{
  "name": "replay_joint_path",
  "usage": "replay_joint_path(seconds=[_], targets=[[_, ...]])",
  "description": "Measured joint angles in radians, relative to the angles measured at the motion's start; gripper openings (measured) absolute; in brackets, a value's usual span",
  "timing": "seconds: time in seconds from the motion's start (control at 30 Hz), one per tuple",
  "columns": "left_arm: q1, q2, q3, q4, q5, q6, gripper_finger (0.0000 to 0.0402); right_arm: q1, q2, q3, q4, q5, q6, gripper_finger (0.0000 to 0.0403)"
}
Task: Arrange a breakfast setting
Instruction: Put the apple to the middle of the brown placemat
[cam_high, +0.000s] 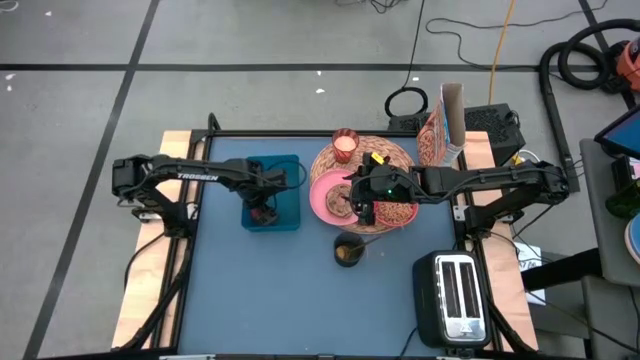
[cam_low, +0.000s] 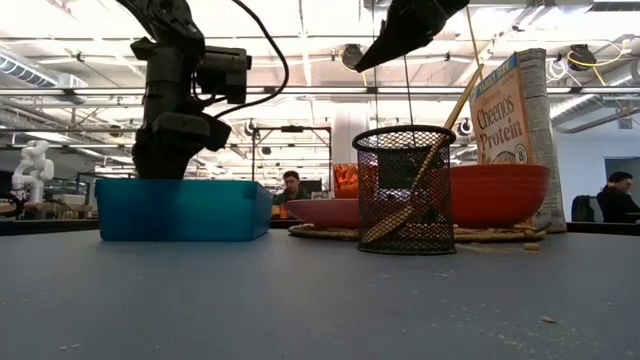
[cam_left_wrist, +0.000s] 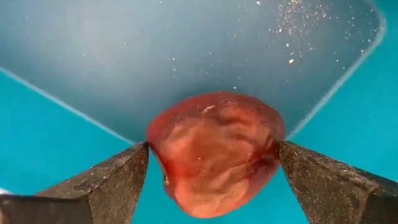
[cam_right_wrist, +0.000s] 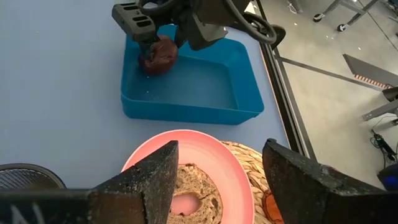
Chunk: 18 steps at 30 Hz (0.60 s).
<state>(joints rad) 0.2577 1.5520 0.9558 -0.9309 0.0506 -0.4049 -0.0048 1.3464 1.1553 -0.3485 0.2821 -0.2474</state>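
Note:
A small dark-red fruit (cam_left_wrist: 214, 152) lies on the floor of a blue bin (cam_high: 272, 192) at the table's left. My left gripper (cam_high: 263, 210) reaches down into the bin, open, with one finger on each side of the fruit (cam_right_wrist: 158, 55). My right gripper (cam_right_wrist: 221, 155) hangs open and empty above the pink plate (cam_right_wrist: 205, 149), which holds a bagel (cam_right_wrist: 186, 196) and rests on the round straw placemat (cam_high: 395, 160). The coral-red bowl (cam_low: 500, 195), the candle glass (cam_high: 345, 147) and the Cheerios Protein box (cam_low: 510, 120) also sit at the placemat. My left gripper points down with its fingertips (cam_left_wrist: 134, 165) right beside the fruit's two opposite sides. I cannot tell whether they touch it. The fruit rests on the bin's floor.
A black mesh cup (cam_low: 405, 190) with a wooden spoon leaning in it stands near the table's middle, in front of the placemat. A toaster (cam_high: 455, 295) sits at the near right corner. People sit in the room beyond the table.

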Motion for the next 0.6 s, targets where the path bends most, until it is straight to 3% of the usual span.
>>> replay_joint_path(seconds=[0.23,0.6], targets=[[0.000,0.000,0.000,0.000,0.000,-0.001,0.0360,0.000,0.000,0.000,0.000,0.000,0.000,0.0222],[0.000,0.000,0.000,0.000,-0.001,-0.004,0.0280,0.000,0.000,0.000,0.000,0.000,0.000,0.0222]])
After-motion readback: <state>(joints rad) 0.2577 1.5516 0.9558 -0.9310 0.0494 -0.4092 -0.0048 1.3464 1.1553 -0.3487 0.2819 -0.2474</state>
